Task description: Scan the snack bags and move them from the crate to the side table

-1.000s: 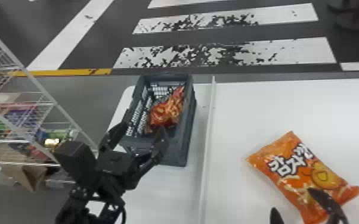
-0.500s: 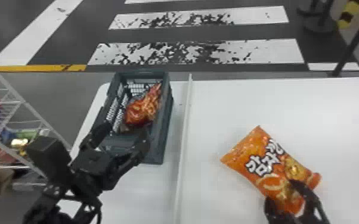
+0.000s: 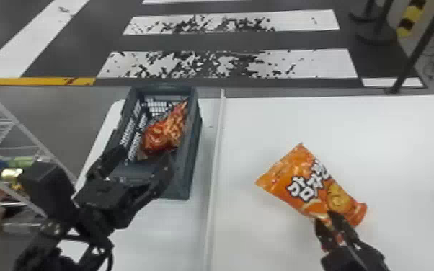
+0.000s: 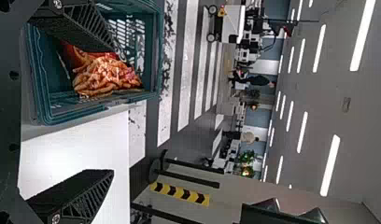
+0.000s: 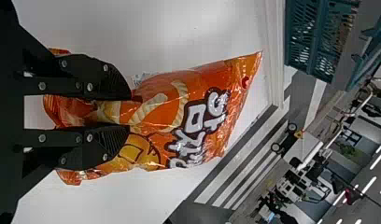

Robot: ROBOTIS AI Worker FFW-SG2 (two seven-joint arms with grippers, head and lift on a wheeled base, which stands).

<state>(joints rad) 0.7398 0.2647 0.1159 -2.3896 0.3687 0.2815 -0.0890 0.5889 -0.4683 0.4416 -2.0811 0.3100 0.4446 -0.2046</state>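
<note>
Over on the left, at eleven o'clock, here's the crate, and the red snack bag leans inside! Looks a light one, crinkly and slick, its contents likely easy to crush; the puffed middle might slide, so I'd go for the nearer, gathered end, gently. And the left gripper? Fingers spread wide at the crate's near end, nothing pinched, the bag just off the tips toward one o'clock. Is one finger brushing it? Can't tell!

Across to four o'clock, over the white table, it's the orange snack bag! Light again by the look of it, soft film, crushable filling; that near end is the sensible hold, lightly squeezed. And the right gripper has it, fingers pinching that end, the body stretching out toward eleven o'clock. Whether its underside touches the table, no telling.
</note>
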